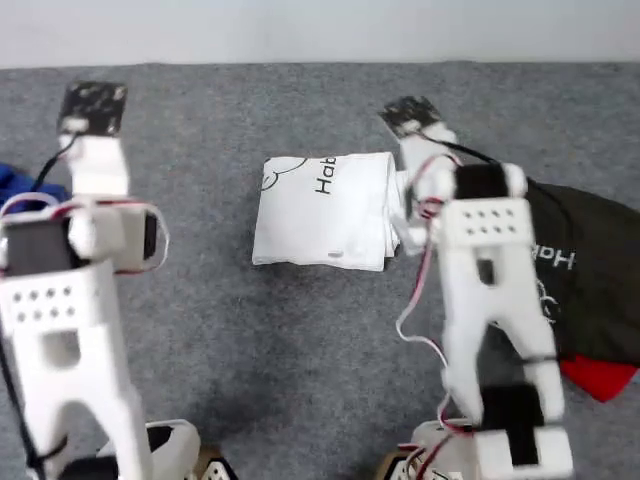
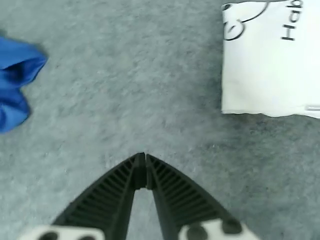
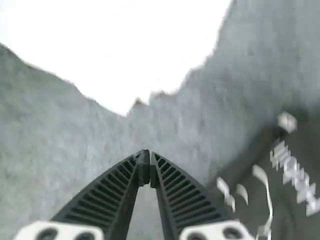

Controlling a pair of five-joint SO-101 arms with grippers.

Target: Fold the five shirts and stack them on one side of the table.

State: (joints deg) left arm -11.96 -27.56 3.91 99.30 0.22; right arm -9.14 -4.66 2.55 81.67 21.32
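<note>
A folded white shirt [image 1: 325, 215] with black print lies at the table's middle. Its edge appears in the left wrist view [image 2: 272, 65] and the right wrist view [image 3: 125, 45]. A black shirt [image 1: 590, 270] with white print lies flat at the right [image 3: 280, 190], over a red shirt [image 1: 598, 378]. A blue shirt [image 1: 15, 185] is bunched at the left edge [image 2: 15, 80]. My left gripper [image 2: 145, 170] is shut and empty above bare table between the blue and white shirts [image 1: 92, 112]. My right gripper [image 3: 146, 167] is shut and empty over the table between the white and black shirts [image 1: 412, 122].
Grey felt table [image 1: 300, 340] runs to a pale wall at the back. Bare room lies in front of the white shirt and between the two arm bases. Loose cables hang from the right arm [image 1: 420, 320].
</note>
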